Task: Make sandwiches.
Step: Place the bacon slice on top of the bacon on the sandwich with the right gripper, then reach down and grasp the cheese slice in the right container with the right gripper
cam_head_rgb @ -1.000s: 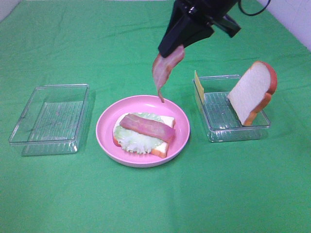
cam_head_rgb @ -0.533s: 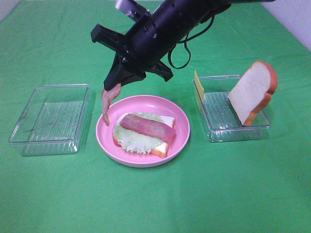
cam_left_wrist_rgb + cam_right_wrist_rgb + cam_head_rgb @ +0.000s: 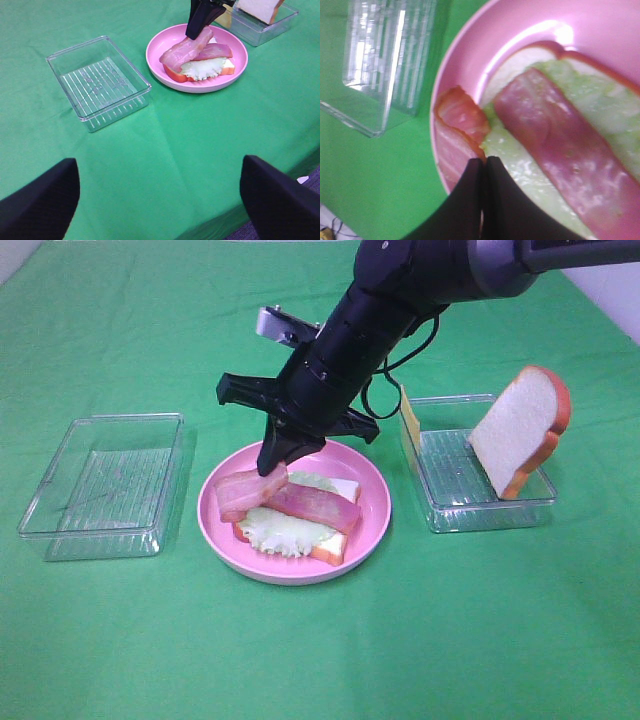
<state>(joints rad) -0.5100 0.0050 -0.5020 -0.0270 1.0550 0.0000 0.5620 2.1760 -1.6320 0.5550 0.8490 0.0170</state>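
Worktop: covered by a green cloth with soft creases; it fills nearly the whole high view.
Room: a pale surface shows past the cloth in the upper right corner; the left wrist view shows grey floor at lower right, below the cloth's edge.
Plate: round, pink, centre of the frame.
Sandwich: on the plate, unfinished; bread base, lettuce, one bacon strip across the top.
Right hand: reaches down over the plate's left part, fingers pinched together on a second strip, whose lower end lies on the sandwich's left edge.
Left hand: fingers spread wide, holding nothing, above the cloth at the near side.
Left tray: clear plastic, left of the plate.
Right tray: right of the plate; a bread slice leans in it, cheese upright at its left end.
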